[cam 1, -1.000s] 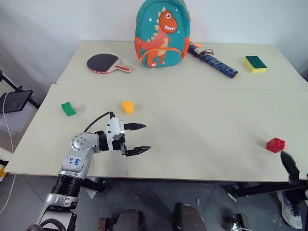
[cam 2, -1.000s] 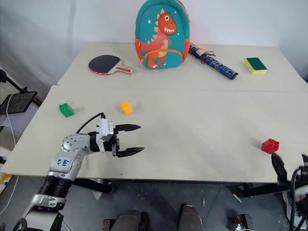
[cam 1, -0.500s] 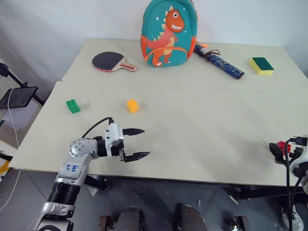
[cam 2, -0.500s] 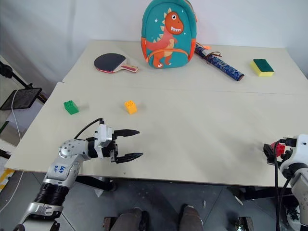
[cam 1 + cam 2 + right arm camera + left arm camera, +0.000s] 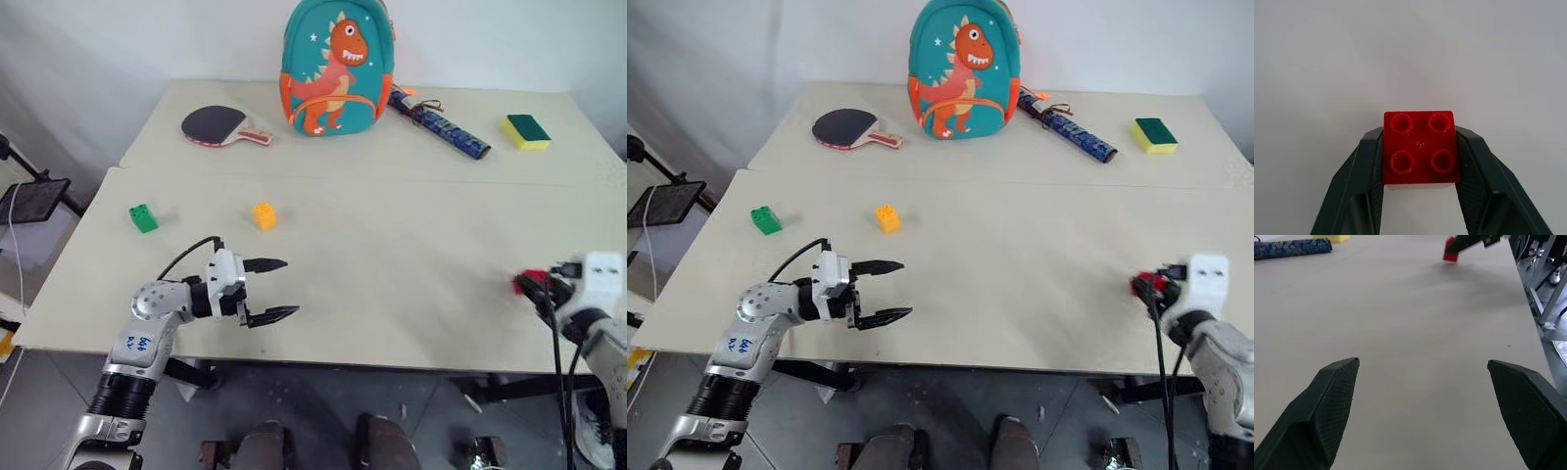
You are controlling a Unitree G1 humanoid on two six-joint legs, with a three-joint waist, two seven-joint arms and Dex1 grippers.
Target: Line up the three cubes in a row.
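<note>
The right claw (image 5: 1419, 183) pinches the red brick (image 5: 1419, 147). The left claw (image 5: 274, 289) is wide apart, empty; the yellow brick (image 5: 264, 215) and green brick (image 5: 143, 218) wait beyond it, unsorted.

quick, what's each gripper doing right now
Left gripper: open, holding nothing, above the table.
Right gripper: shut on the red cube.

The two head views are looking forward and down from above the near edge of the table (image 5: 411, 255), sharing almost the whole tabletop out to the backpack (image 5: 333, 67) at the far side. The left wrist view is sitting low, facing right across the table. The right wrist view is looking closely down on the red cube (image 5: 1419, 147).
</note>
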